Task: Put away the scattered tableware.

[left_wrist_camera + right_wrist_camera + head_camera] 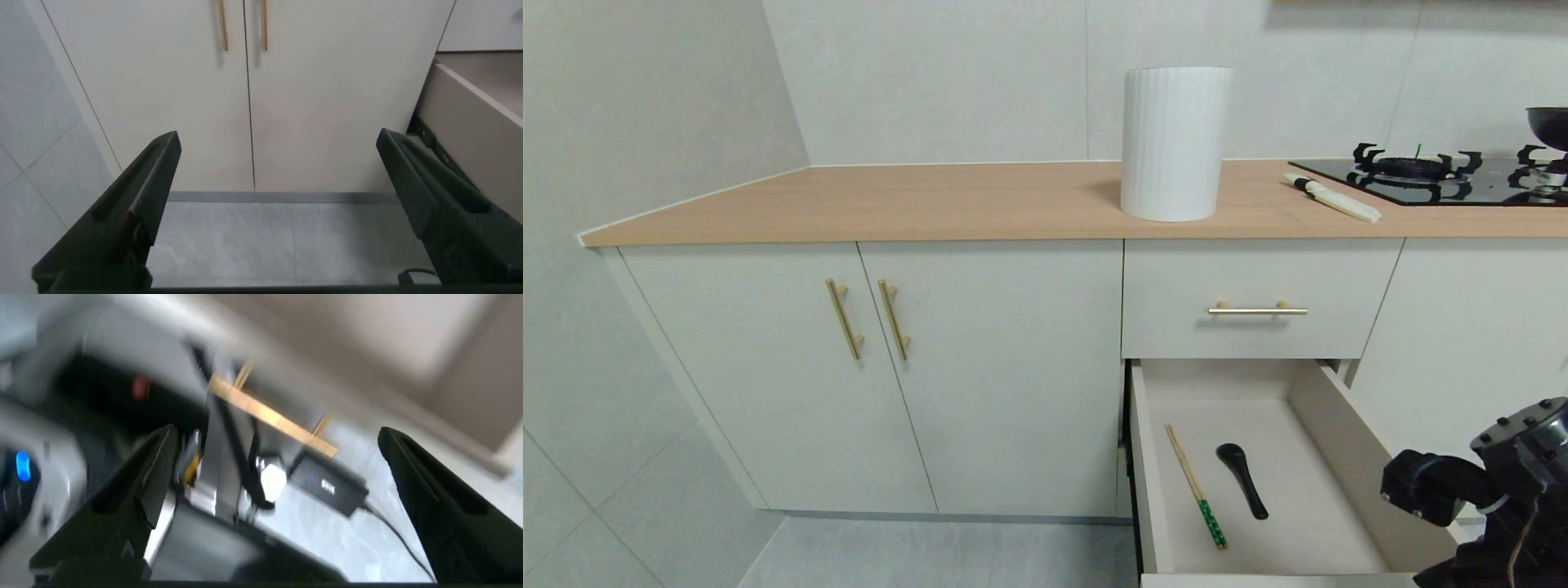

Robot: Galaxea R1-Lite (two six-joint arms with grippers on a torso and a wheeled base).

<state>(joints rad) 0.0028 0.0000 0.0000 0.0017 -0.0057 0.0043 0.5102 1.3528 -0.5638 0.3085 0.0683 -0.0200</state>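
Inside the open drawer [1339, 445] we see chopsticks [1196, 490] and a spoon [1243, 480]; our left gripper [278, 140] and right gripper [276, 437] gape empty.

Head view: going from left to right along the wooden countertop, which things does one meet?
Tall white ribbed cylindrical container → slim white utensil with a black end, lying flat → black glass gas hob.
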